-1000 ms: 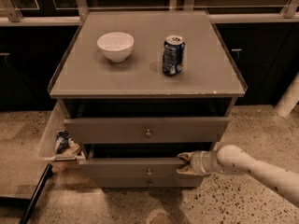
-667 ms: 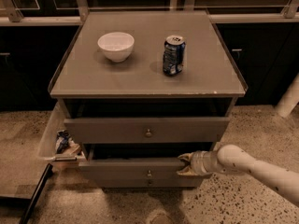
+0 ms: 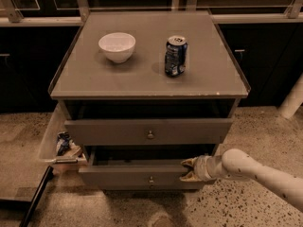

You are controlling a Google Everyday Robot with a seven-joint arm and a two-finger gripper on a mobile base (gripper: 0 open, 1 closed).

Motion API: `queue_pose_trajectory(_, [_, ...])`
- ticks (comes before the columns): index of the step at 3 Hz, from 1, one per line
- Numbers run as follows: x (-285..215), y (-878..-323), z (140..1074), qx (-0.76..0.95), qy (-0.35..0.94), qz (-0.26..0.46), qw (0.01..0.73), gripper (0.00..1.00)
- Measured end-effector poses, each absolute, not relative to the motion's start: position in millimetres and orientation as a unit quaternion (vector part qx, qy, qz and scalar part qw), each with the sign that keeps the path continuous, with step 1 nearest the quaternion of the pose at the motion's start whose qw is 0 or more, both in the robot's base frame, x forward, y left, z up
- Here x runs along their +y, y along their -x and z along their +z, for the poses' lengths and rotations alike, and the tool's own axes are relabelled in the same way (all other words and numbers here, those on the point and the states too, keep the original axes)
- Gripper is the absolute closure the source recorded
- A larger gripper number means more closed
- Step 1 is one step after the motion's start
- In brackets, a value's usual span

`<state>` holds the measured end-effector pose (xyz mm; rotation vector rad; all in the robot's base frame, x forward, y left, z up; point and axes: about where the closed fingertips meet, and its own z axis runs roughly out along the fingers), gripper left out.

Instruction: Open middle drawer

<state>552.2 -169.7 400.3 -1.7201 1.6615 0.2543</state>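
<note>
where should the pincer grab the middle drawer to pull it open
Take the middle drawer by the top edge of its front panel, near the right end, coming from the front right. A dark gap above the panel leaves that edge exposed, while the brass knob is small and round, probably a poorer hold. The pincer sits at that right end, so little repositioning seems needed.

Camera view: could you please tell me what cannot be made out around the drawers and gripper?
Middle drawer interior: shadowed beneath the upper drawer front.
Below the middle drawer: hidden by its front.
Arm behind the gripper, which sits at the middle drawer's right end: cut off by the right edge.
Items in the left tray: too small and dim.
</note>
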Motion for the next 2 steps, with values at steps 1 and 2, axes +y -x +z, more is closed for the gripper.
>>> queue_pose_trajectory(1, [-173.0, -536.1, 398.4, 0.645, 0.666, 0.104, 0.361, 1.0])
queue_pose_trajectory(2, [-173.0, -535.9, 398.3, 0.645, 0.666, 0.104, 0.361, 0.84])
